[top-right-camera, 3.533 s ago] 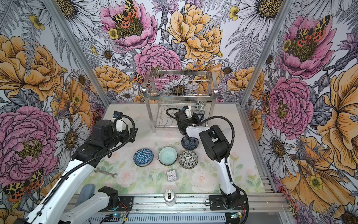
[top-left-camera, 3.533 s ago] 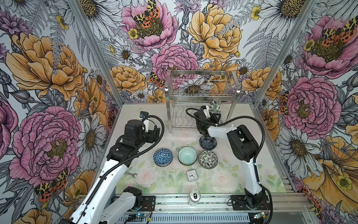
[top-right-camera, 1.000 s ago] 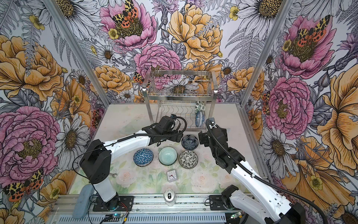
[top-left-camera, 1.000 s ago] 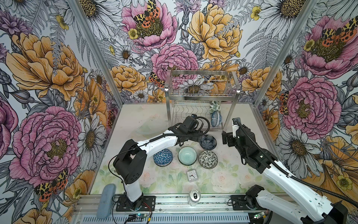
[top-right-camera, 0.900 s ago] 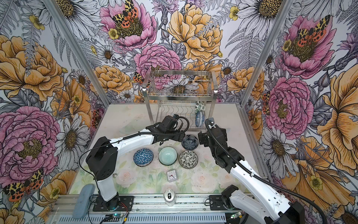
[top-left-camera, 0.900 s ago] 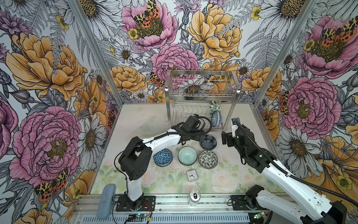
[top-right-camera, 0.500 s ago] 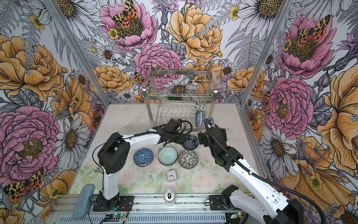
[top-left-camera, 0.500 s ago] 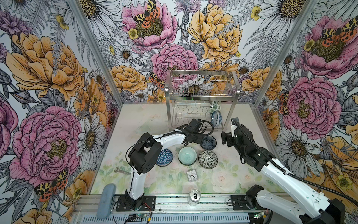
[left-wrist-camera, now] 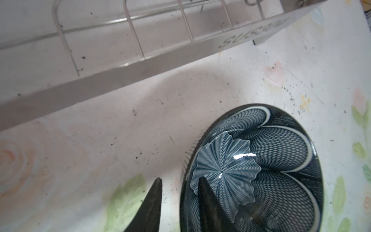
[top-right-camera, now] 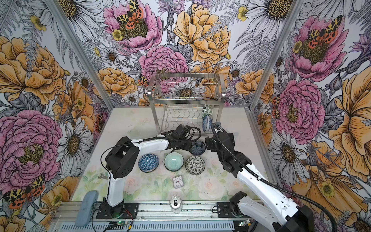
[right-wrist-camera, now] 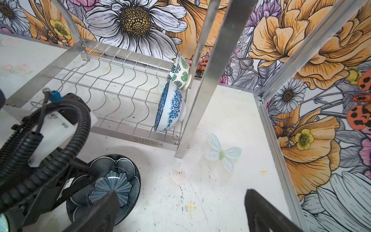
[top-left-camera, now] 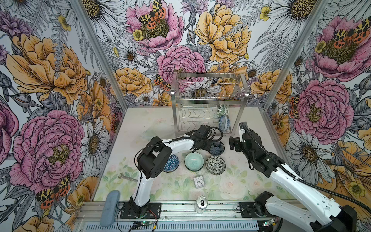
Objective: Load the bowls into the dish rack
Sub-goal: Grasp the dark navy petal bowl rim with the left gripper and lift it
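The navy petal bowl sits on the table just in front of the dish rack. My left gripper straddles its near rim with narrowed jaws. One finger is inside the bowl and one outside, and a thin gap shows on each side. My right gripper hovers wide open and empty to the right of that bowl. On the rack's lower tier a green-leaf bowl and a blue floral bowl stand on edge. Blue triangle, pale teal and black-white leaf bowls sit in a row.
A small square clock lies in front of the bowl row and a wrench lies at the left. A can and a grey-blue pad rest on the front rail. The rack's right front leg stands close to my right gripper.
My left arm has stretched further right to the navy bowl and its jaws have narrowed around the rim. The right arm, earlier at the rack, has stayed almost still for the last second.
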